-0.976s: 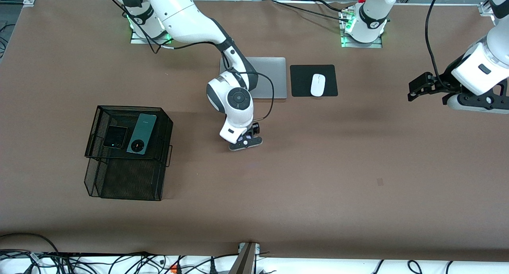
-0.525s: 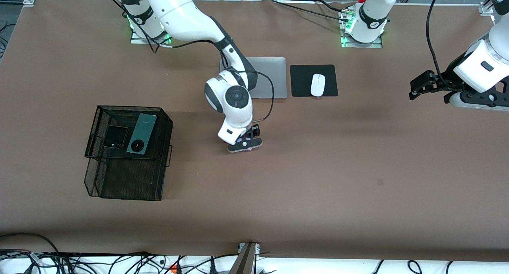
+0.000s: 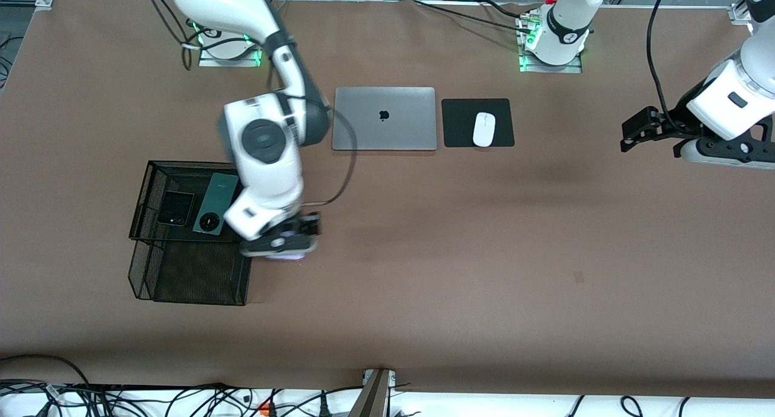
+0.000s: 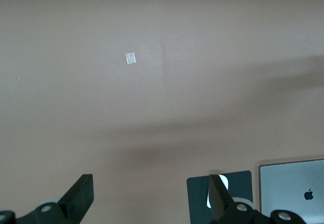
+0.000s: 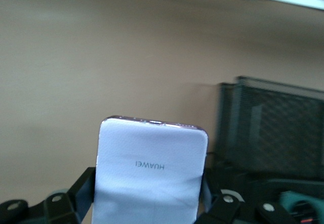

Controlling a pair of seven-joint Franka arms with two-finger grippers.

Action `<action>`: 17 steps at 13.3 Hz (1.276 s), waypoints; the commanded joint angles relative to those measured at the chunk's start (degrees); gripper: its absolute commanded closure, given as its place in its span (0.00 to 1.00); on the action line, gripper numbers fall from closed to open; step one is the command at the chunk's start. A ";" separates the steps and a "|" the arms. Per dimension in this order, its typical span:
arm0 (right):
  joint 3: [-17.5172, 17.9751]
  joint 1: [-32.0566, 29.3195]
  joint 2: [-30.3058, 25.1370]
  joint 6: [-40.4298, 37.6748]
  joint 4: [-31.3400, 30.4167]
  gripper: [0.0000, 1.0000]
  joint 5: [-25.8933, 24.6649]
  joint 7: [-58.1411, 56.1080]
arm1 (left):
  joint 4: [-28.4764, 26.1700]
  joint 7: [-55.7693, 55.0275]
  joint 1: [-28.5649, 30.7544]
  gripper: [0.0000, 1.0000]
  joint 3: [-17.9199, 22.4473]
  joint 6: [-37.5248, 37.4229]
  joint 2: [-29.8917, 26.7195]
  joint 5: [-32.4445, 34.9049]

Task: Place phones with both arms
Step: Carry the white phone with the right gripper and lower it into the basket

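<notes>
My right gripper is shut on the pale pink-lavender flip phone, holding it in the air over the table beside the black mesh basket. A sliver of the phone shows under the gripper in the front view. The small black flip phone and the long dark green phone lie side by side on the basket's upper tier. My left gripper is open and empty, up in the air at the left arm's end of the table, where that arm waits; its fingers frame bare table.
A silver laptop lies closed near the robots' bases, with a white mouse on a black pad beside it. The mesh basket's wall shows close by in the right wrist view. Cables run along the table's near edge.
My right arm has swung from the table's middle toward the mesh basket, carrying the pink-lavender phone. The laptop is now uncovered. The left arm has barely moved.
</notes>
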 commanded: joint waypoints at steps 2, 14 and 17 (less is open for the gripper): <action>0.16 -10.21 -0.13 0.99 -0.57 0.85 3.31 -15.44 | -0.94 -0.41 0.28 0.00 -0.36 -0.08 -1.42 0.19; 0.34 -20.61 6.81 8.82 -3.64 0.75 23.20 -32.80 | -0.94 -0.59 0.37 0.00 -0.28 -0.79 -1.16 0.19; 0.42 -21.13 6.81 8.82 -4.09 0.26 23.72 -32.71 | -0.94 -0.59 0.37 0.00 -0.28 -0.79 -1.16 0.19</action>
